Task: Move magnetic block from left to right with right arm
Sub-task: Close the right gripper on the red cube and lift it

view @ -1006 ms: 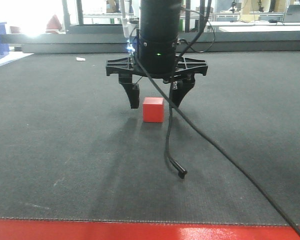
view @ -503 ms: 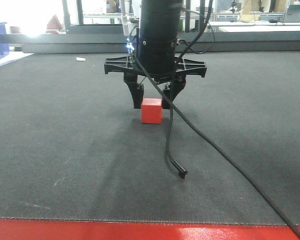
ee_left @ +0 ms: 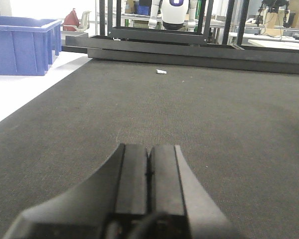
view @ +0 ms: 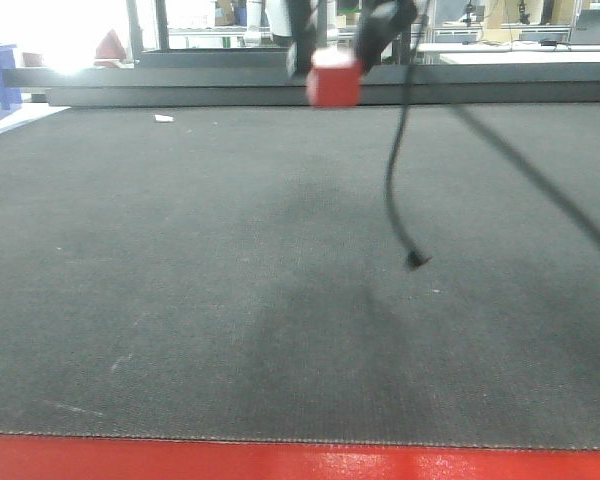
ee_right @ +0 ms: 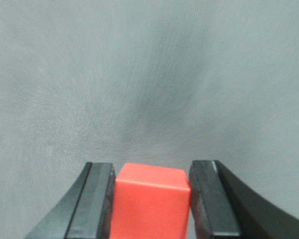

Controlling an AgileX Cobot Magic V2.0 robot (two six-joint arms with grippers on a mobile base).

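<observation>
Right black two-finger gripper [ee_right: 150, 172] clenched on the small plain red cube, the magnetic block [ee_right: 149, 204]: one pad flat on each side face, block wedged between both fingers [ee_right: 97, 199]. One block only, matte red, smooth faces, sharp edges, no markings seen. Sits square in the grip, one flat face toward the wrist camera, near top edge level; sides look equal, so no long axis to call. Front view: block [view: 333, 85] motion-blurred, held in the air well above the dark grey woven mat [view: 180, 300], high in frame, a little right of centre, right gripper [view: 335, 55] around it and mostly cut off by the top edge. Two black cable runs there: one thin cable [view: 395, 170] hangs from the arm with its loose end just off the mat, a second one [view: 540, 175] slants down to the right. Left black gripper [ee_left: 148, 169] has its two fingers pressed together, grasping nothing, well above the mat. One small white scrap [ee_left: 161, 71] lies far back on the mat. One blue plastic bin [ee_left: 20, 45] beyond the mat's left edge. One red strip [view: 300, 462] runs along the mat's near edge.
</observation>
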